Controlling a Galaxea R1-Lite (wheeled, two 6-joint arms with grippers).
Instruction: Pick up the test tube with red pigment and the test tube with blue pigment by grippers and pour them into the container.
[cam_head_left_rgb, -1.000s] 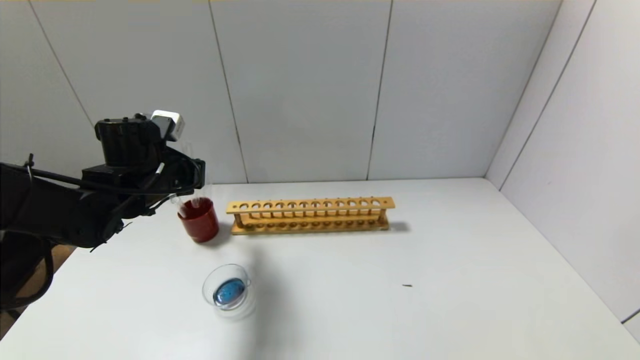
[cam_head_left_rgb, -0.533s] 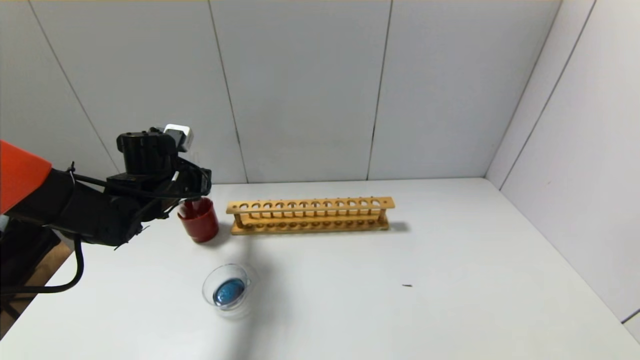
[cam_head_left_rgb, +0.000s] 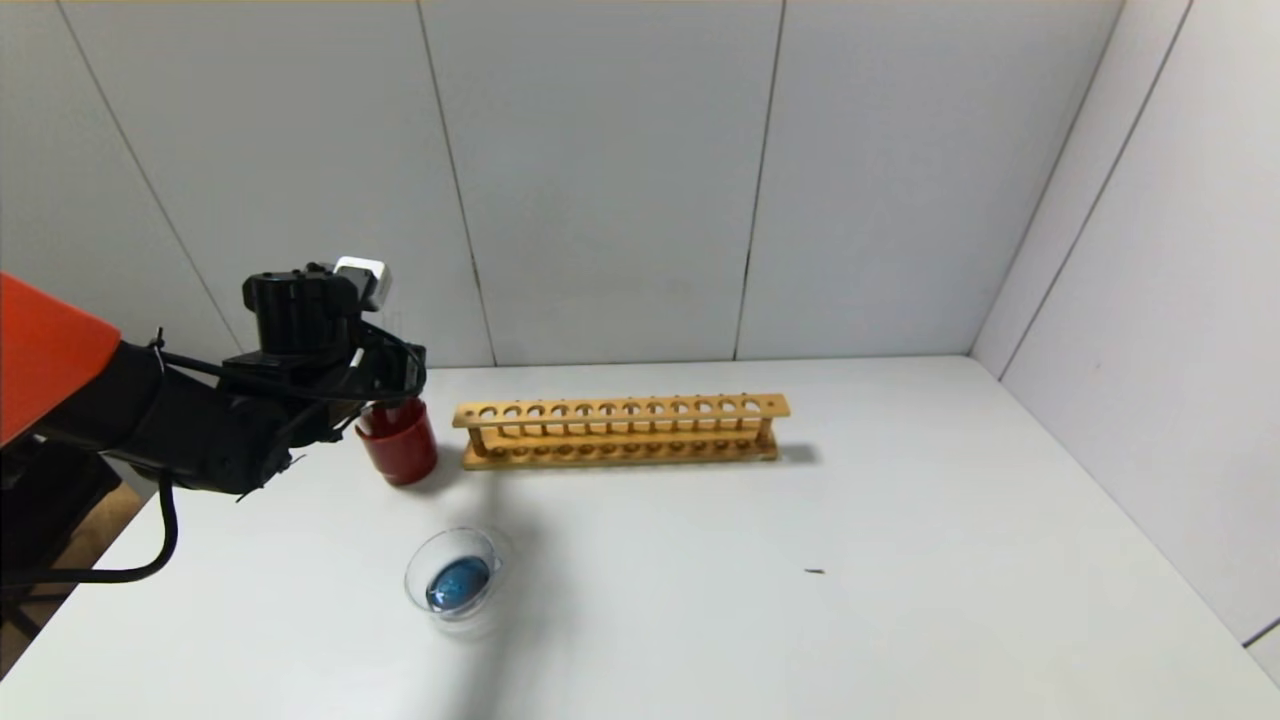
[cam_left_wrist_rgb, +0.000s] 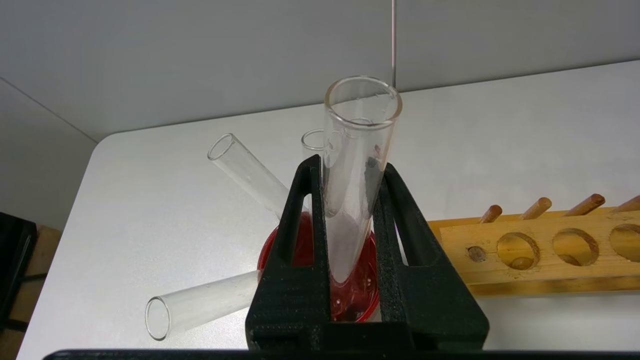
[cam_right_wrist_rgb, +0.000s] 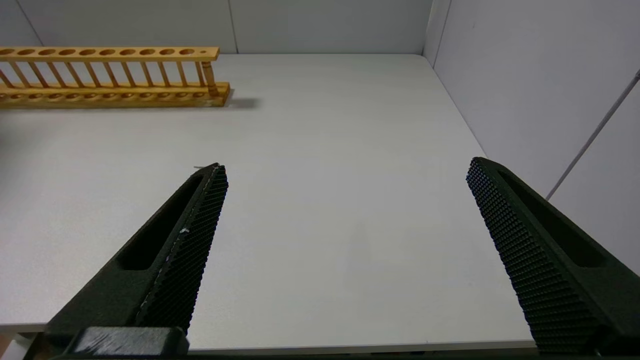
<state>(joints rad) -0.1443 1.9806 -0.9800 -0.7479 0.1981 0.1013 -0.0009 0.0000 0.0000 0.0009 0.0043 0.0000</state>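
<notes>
My left gripper (cam_head_left_rgb: 392, 385) (cam_left_wrist_rgb: 350, 165) is shut on a colourless clear tube (cam_left_wrist_rgb: 357, 150). It holds the tube nearly upright, with the rounded bottom inside the dark red cup (cam_head_left_rgb: 398, 442) (cam_left_wrist_rgb: 360, 300). The container (cam_head_left_rgb: 415, 572), a clear glass dish, stands in front of the cup with blue liquid (cam_head_left_rgb: 457, 583) in it. No tube with orange-red or teal-blue liquid is in view. My right gripper (cam_right_wrist_rgb: 345, 170) is open and empty over the right part of the table, out of the head view.
Three more empty clear tubes lean in the red cup, two of them splayed outward (cam_left_wrist_rgb: 245, 170) (cam_left_wrist_rgb: 200, 302). An empty wooden tube rack (cam_head_left_rgb: 620, 430) (cam_left_wrist_rgb: 550, 250) (cam_right_wrist_rgb: 110, 75) stands right of the cup. A small dark speck (cam_head_left_rgb: 815, 571) lies on the table.
My left gripper has come down and a little to the right with the clear tube. The tube's bottom now sits in the red cup.
</notes>
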